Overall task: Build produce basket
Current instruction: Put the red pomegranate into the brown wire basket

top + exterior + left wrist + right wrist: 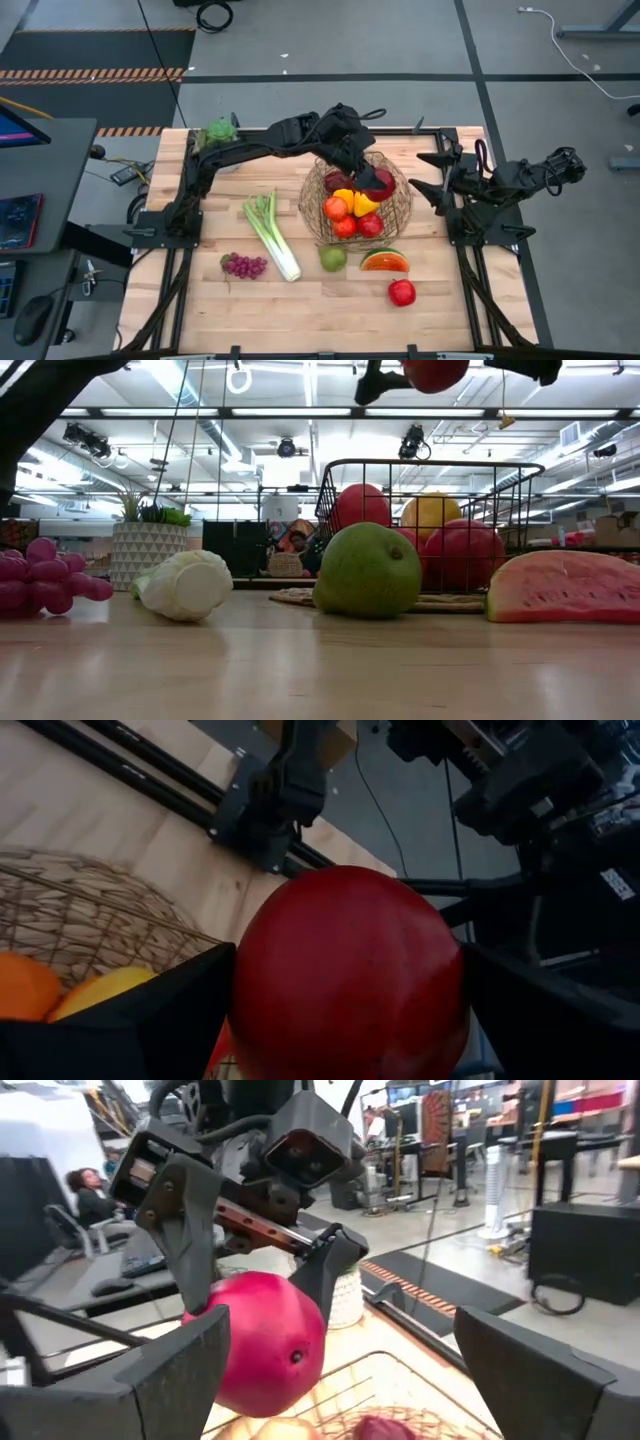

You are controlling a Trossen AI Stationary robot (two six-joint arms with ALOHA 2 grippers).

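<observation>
The rectangular wire basket (322, 190) stands mid-table with oranges, red apples and a yellow pepper inside. Above its far right rim, my left gripper (376, 180) is shut on a red apple (350, 980), which also shows in the right wrist view (265, 1345) and at the top of the low view (435, 372). My right gripper (430, 176) stands open and empty just right of the basket, pointing at it. On the table lie a leek (270, 235), purple grapes (244, 265), a green pear (333, 258), a watermelon slice (385, 261) and a red apple (402, 292). My left gripper pinches the red apple by two opposite sides (250, 990) between its two fingers (190, 1250). The fingers slant down from the table's far left. The apple hangs lifted clear, above the basket's rim.
A small green plant in a white pot (218, 133) stands at the table's far left corner. The arms' black frame rails (470, 250) run along the left and right sides. Bare wood lies along the near edge (300, 320).
</observation>
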